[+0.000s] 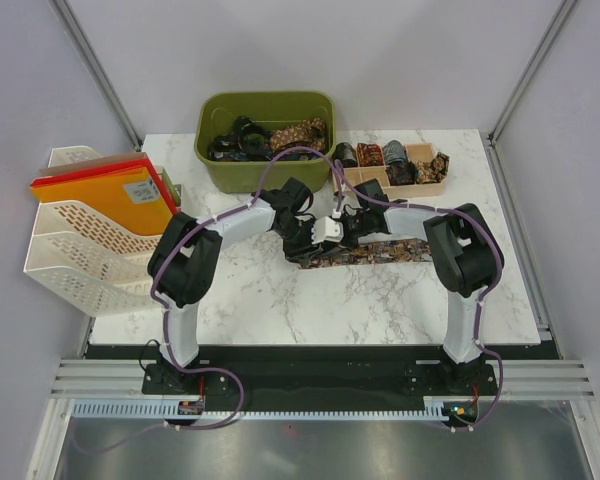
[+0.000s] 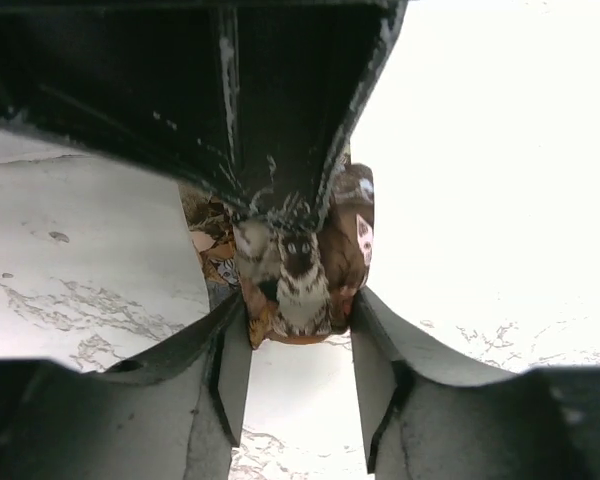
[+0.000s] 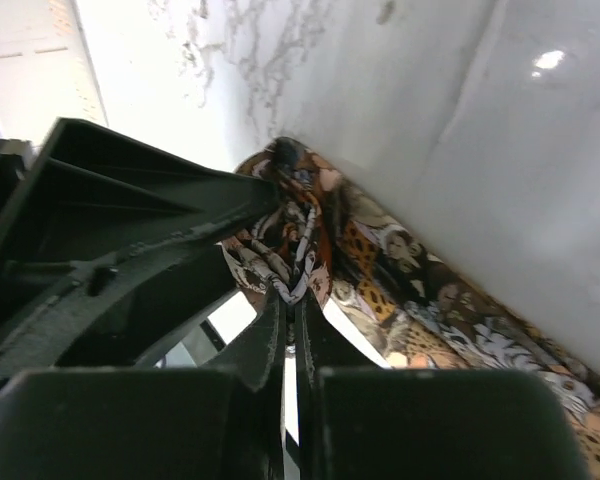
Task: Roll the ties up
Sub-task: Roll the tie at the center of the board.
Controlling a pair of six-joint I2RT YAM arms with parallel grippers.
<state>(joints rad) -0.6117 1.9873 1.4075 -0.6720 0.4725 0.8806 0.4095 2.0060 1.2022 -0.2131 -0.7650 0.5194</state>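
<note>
The white marble-look tabletop [image 1: 310, 300] with grey veins is smooth and a bit shiny. The dark brown-gold cat-print cloth necktie [image 1: 400, 250] is soft woven fabric with a slight silky sheen. The left gripper [image 2: 298, 320] and right gripper [image 3: 290, 300] are matt black plastic, and the right one has pale scuffs. The olive-green bin [image 1: 265, 170] at the far edge looks like smooth plastic, same for the white lattice file tray [image 1: 80, 250].

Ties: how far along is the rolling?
Done: several rolled ties sit in the wooden tray. In hand: the cat-print tie on the table, one end bunched; right gripper pinches it, left gripper straddles it. Left: most of its length, plus loose ties in the green bin.
</note>
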